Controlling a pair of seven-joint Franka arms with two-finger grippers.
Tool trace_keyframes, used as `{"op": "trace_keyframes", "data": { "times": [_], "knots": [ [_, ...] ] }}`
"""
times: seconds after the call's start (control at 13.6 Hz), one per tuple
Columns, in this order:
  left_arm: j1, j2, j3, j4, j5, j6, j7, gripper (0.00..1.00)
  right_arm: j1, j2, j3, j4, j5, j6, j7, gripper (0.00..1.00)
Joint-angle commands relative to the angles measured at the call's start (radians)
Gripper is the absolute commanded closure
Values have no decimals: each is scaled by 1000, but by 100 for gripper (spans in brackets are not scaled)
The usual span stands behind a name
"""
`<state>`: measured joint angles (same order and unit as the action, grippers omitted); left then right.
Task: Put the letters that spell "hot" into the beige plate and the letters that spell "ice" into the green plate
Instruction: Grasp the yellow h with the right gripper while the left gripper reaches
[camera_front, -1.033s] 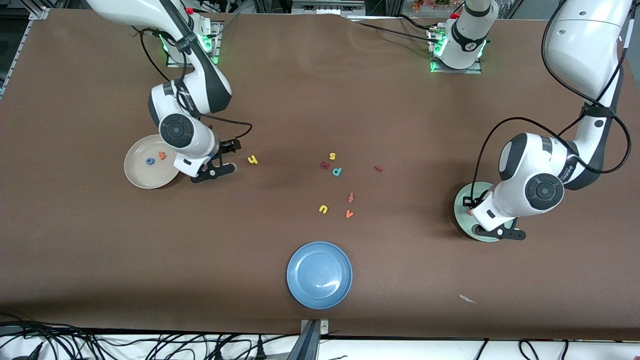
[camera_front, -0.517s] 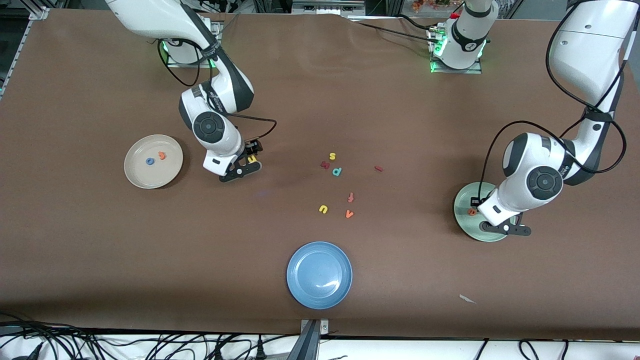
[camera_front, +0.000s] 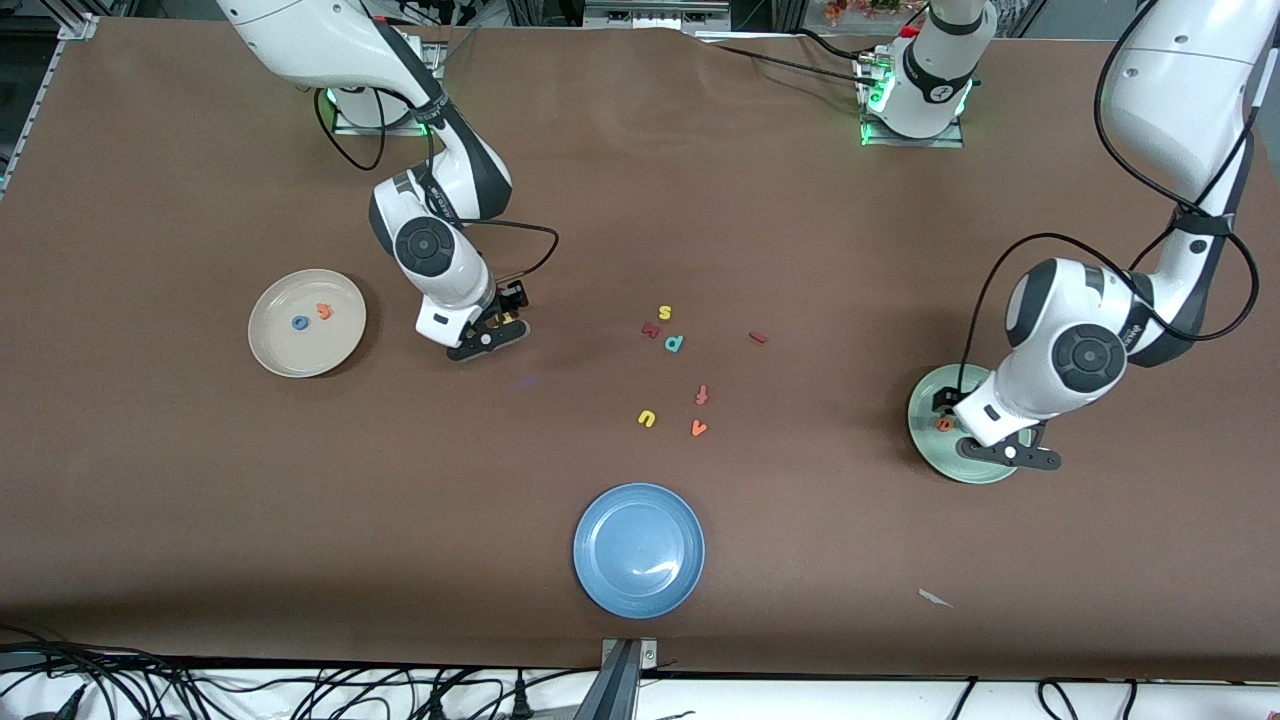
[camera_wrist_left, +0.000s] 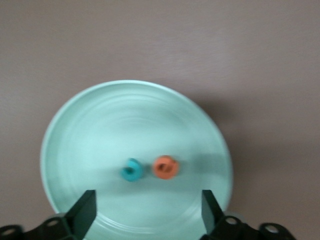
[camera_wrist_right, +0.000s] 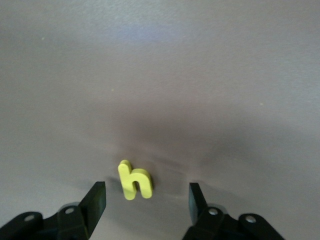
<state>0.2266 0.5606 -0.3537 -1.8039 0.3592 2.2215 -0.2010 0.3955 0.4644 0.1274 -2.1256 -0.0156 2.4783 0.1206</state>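
Observation:
The yellow h (camera_wrist_right: 134, 181) lies flat on the brown table between the spread fingers of my right gripper (camera_wrist_right: 146, 202), which is low over it, open and not touching it. In the beige plate (camera_front: 290, 352) lie the blue o (camera_front: 299, 322) and the orange t (camera_front: 323, 311). My left gripper (camera_wrist_left: 147, 212) hangs open over the green plate (camera_wrist_left: 75, 115) with nothing between its fingers. The teal c (camera_wrist_left: 132, 170) and the orange e (camera_wrist_left: 166, 167) rest side by side in that plate. The dark red i (camera_front: 757, 337) lies on the table toward the left arm's end of the letter cluster.
Mid-table lie a yellow s (camera_front: 664, 313), a dark red x (camera_front: 650, 329), a teal p (camera_front: 674, 343), a salmon t-like letter (camera_front: 702, 395), a yellow u (camera_front: 647, 418) and an orange v (camera_front: 699, 428). A blue plate (camera_front: 638, 549) sits nearest the front camera.
My right gripper moved from beside the beige plate to the yellow h and came down around it. My left gripper opened over the green plate, where the teal c now lies.

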Motion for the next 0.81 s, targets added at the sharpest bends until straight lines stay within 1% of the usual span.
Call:
{"op": "trace_keyframes", "data": {
  "times": [0.0, 0.07, 0.3, 0.44, 0.52, 0.66, 0.74],
  "knots": [
    [-4, -30, -106, -55, -3, -25, -226, 0, 19, 11, -2, -8, -9, 40, 10, 27],
    [-4, -30, -140, -74, -3, -25, -303, 0, 19, 11, -3, -8, -9, 42, 10, 27],
    [-6, -30, -226, -121, -5, -20, -489, 0, 19, 13, -3, -11, -9, 42, 10, 39],
    [-9, -28, -275, -150, -3, -14, -610, 0, 20, 14, -3, -11, -9, 48, 10, 52],
    [-21, -25, -289, -161, 0, -13, -667, 0, 19, 14, -3, -11, -9, 48, 10, 61],
    [-61, -22, -289, -189, 0, 32, -782, 0, 19, 14, -3, -11, -9, 47, 10, 75],
    [-78, -15, -289, -204, 0, 71, -845, 0, 19, 14, -5, -11, -9, 47, 10, 78]
  ]
}}
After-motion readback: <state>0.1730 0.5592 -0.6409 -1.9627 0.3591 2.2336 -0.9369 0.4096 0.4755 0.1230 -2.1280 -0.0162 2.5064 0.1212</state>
